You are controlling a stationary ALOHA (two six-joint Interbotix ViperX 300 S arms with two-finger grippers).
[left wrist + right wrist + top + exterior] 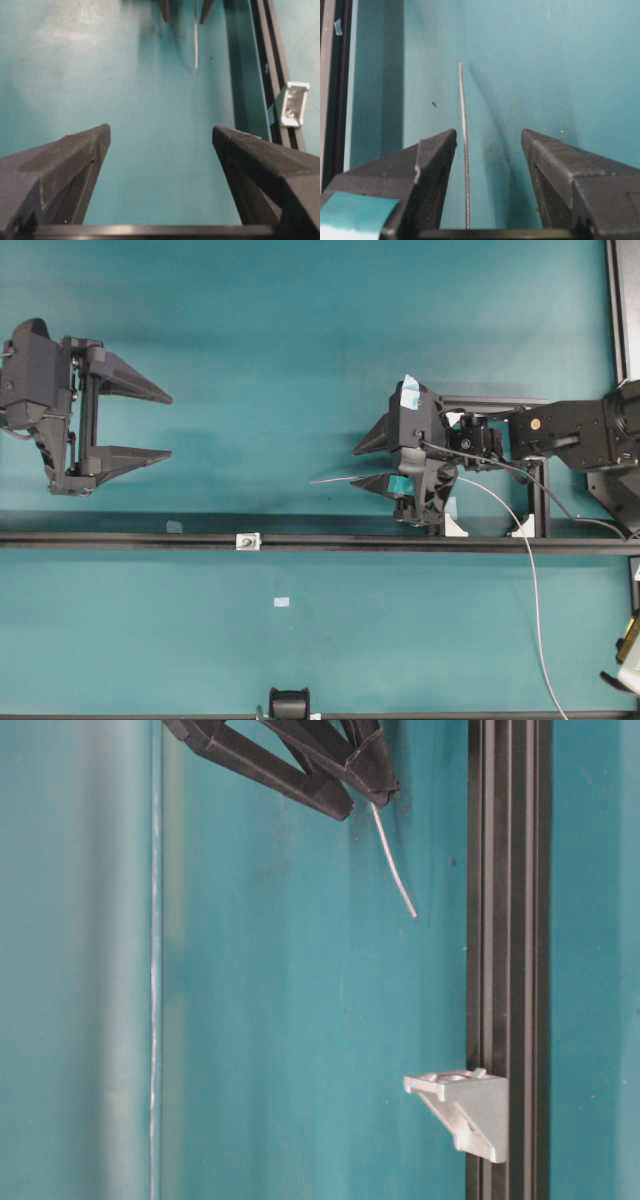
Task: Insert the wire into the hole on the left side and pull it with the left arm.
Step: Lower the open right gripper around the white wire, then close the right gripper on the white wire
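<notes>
- Two tools face each other over the teal tabletop (300, 360), well apart, in the overhead view.
- Left tool (168, 425), plain black with long pointed wedge fingers, stands wide open with nothing between its fingers; its own camera shows both fingers (75, 160) spread over bare teal surface.
- Right tool (357, 465) carries pale blue and teal tape patches. Its wrist camera shows a clear gap between the two fingers (435, 165).
- Pale grey-white wire (464, 150) runs up that gap, close beside the taped finger; whether the finger touches it I cannot tell, nor whether anything deeper in the tool grips it.
- From the overhead view the wire's straight tip (330, 480) sticks out past the right tool toward the left tool, while the rest trails in a long curve behind the tool down to the near edge of the picture.
- At table level the tip slants away from the finger ends toward the black rail (505, 920), ending just short of it and above the tabletop.
- White block (247, 541) sits on the long black rail, roughly midway between the two tools, with a small dark round hole in it. The wire tip is well apart from the hole (290, 114), off to the right tool's side.
- Seen from the left wrist, the block lies beside the rail, ahead of the fingers.
</notes>
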